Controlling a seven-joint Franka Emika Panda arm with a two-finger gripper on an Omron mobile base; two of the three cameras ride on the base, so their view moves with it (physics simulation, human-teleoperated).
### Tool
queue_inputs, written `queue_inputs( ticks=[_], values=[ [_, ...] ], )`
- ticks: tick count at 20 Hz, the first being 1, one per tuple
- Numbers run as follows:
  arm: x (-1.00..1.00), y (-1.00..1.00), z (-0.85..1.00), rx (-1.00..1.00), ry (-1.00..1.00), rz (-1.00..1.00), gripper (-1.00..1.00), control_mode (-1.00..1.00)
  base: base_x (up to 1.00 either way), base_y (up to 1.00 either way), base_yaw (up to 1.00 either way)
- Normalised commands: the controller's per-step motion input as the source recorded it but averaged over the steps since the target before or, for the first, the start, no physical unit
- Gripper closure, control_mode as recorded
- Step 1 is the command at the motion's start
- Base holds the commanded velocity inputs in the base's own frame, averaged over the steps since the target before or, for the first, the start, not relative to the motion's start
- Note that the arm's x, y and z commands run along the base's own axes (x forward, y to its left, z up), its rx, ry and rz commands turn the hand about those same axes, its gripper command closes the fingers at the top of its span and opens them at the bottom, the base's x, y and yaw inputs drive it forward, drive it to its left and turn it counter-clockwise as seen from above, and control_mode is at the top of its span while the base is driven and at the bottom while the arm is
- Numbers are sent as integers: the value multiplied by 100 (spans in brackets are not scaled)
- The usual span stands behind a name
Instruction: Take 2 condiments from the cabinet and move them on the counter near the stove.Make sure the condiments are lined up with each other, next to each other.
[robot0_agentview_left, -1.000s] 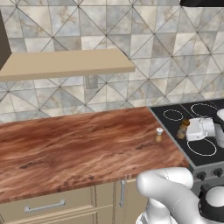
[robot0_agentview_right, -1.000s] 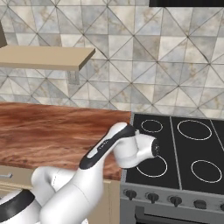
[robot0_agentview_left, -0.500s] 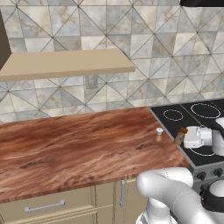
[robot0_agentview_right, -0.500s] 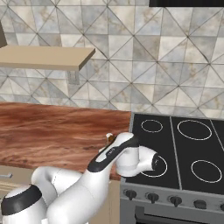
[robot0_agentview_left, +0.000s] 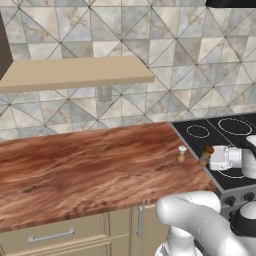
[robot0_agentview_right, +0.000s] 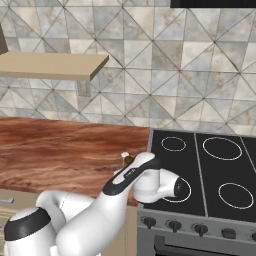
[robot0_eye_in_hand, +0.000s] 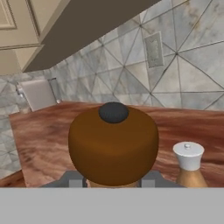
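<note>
Arm bent low, reaching forward — fingers (robot0_eye_in_hand: 148, 178) closed around a mill (robot0_eye_in_hand: 113, 148).

We count here:
mill (robot0_agentview_left: 205, 155): one
shaker (robot0_agentview_left: 182, 153): one
shelf (robot0_agentview_left: 75, 73): one
counter (robot0_agentview_left: 85, 170): one
stove (robot0_agentview_right: 210, 175): one, we see four ring burners
wall outlet (robot0_agentview_left: 104, 93): one

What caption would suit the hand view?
Gripper holding the brown pepper mill over the wooden counter, beside the white-capped shaker.

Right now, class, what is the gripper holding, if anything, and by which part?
The gripper holds the brown pepper mill low on its body, beneath the rounded head; the fingers are mostly hidden behind it. The white-capped shaker stands free beside it.
</note>
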Motion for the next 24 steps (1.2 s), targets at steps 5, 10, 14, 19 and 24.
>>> queue_inputs(
  ticks=[5,10,14,19,24],
  values=[
    [9,0,-9,0,-1,0,100,-100,0,0,0],
    [13,0,-20,0,0,0,100,-100,0,0,0],
    [16,0,-18,0,0,0,100,-100,0,0,0],
    [15,0,-7,0,0,0,100,-100,0,0,0],
    [14,0,-5,0,0,0,100,-100,0,0,0]
  ],
)
